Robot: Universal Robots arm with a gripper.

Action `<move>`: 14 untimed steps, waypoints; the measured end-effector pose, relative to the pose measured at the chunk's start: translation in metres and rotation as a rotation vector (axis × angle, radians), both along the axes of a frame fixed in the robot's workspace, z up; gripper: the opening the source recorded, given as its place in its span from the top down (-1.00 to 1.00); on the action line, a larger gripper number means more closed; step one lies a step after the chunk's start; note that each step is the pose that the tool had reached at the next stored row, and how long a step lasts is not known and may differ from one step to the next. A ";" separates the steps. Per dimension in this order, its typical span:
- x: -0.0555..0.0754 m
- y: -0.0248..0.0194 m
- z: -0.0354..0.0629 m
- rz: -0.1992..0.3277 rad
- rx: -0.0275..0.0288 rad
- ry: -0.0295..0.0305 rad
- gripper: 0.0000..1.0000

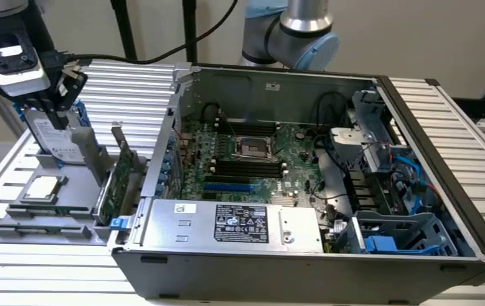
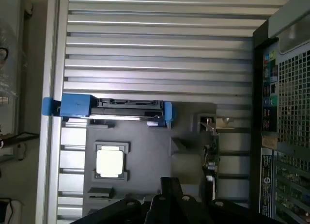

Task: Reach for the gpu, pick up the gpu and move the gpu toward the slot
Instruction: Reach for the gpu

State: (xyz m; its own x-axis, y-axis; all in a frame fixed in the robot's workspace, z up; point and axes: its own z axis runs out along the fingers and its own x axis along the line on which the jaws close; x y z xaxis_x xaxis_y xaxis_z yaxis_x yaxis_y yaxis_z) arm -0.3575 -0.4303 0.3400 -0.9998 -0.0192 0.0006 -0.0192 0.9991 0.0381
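The gpu [image 1: 123,173] is a thin green card with a silver end bracket. It stands on edge in a grey holder [image 1: 51,220] beside the open computer case [image 1: 310,255], at the exterior view's left. In the wrist view the gpu [image 2: 211,153] appears edge-on. My gripper [image 1: 51,116] hangs above the far end of the holder, over the silver hard drive [image 1: 55,143], well apart from the gpu. The gripper [image 2: 170,186] is shut with nothing in it. A blue slot [image 1: 227,188] lies on the motherboard [image 1: 297,150] inside the case.
The hard drive with blue rails [image 2: 114,110] and a small square processor chip [image 2: 110,162] sit in the same holder. The case's side wall [image 1: 161,159] rises right next to the gpu. A ribbed metal table top [image 2: 160,44] surrounds the holder.
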 end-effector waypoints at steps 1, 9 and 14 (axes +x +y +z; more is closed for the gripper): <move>0.002 -0.0033 -0.0003 0.000 0.0000 0.0000 0.79; 0.033 -0.0211 -0.0052 0.000 0.0000 0.0000 0.79; 0.055 -0.0279 -0.0097 0.000 0.0001 -0.0001 0.79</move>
State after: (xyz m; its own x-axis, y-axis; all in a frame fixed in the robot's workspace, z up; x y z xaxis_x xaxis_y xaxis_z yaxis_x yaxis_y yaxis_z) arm -0.3023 -0.4582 0.3303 -0.9998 -0.0191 0.0004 -0.0190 0.9991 0.0382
